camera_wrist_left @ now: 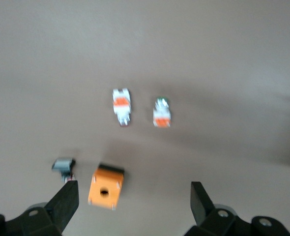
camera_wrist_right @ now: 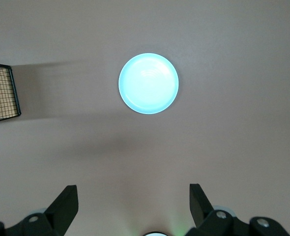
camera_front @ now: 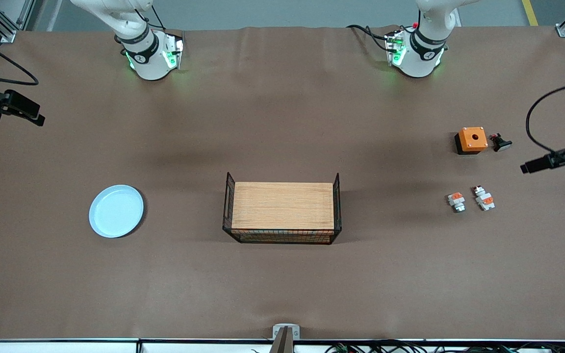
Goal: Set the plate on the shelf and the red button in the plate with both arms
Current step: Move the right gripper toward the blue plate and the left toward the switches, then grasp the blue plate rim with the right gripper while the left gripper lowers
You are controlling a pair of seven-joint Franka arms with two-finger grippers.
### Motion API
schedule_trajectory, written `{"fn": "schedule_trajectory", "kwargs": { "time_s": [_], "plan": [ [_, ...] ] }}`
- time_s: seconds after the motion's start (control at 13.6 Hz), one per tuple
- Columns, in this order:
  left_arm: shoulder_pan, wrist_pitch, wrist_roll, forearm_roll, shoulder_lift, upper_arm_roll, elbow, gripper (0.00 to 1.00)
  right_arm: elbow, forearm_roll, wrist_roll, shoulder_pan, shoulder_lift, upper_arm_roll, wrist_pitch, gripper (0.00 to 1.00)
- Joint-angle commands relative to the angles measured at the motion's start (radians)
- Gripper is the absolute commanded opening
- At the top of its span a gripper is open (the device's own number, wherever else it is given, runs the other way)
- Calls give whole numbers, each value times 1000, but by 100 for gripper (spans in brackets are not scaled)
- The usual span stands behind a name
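The plate (camera_front: 116, 211) is lying flat on the brown table (camera_front: 282, 294) toward the right arm's end, well apart from everything else, its pale blue face bare; in the right wrist view the plate (camera_wrist_right: 149, 83) is showing whole and round. The red button (camera_front: 484, 198) is resting on the table toward the left arm's end, an elongated white-grey block with an orange-red square on its middle, and just beside it a shorter white-orange block (camera_front: 456, 201) is lying, the two close but not touching. In the left wrist view the red button (camera_wrist_left: 121, 105) and the shorter block (camera_wrist_left: 161, 112) are sitting side by side. Farther from the front camera than these two, an orange box (camera_front: 472, 139) with a hole in its top is standing, with a small dark part (camera_front: 500, 142) just beside it. Between the plate and the small parts, at mid-table, a black wire basket (camera_front: 282, 238) is holding a wooden board (camera_front: 283, 205). The right gripper (camera_wrist_right: 133, 204) is hanging high over bare table near the plate, its jaws spread wide and holding nothing. The left gripper (camera_wrist_left: 135, 201) is hanging over the orange box, its jaws likewise spread wide and holding nothing.
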Motion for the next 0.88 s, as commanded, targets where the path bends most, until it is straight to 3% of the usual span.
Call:
{"fn": "schedule_trajectory", "kwargs": {
  "time_s": [0.0,0.22,0.52,0.81],
  "plan": [
    [53,168,68,5,63,-6,-82,100,4,2,-4,-2,14,5,-11,100],
    [55,288,68,5,153,-6,-129,100,1,-10,-5,-8,114,5,-6,100],
    [54,552,69,7,228,-5,-258,97,-8,-65,-4,-11,229,3,72,100],
    [57,589,69,7,283,-3,-264,95,-43,-67,-16,-78,375,0,277,100]
  ]
}}
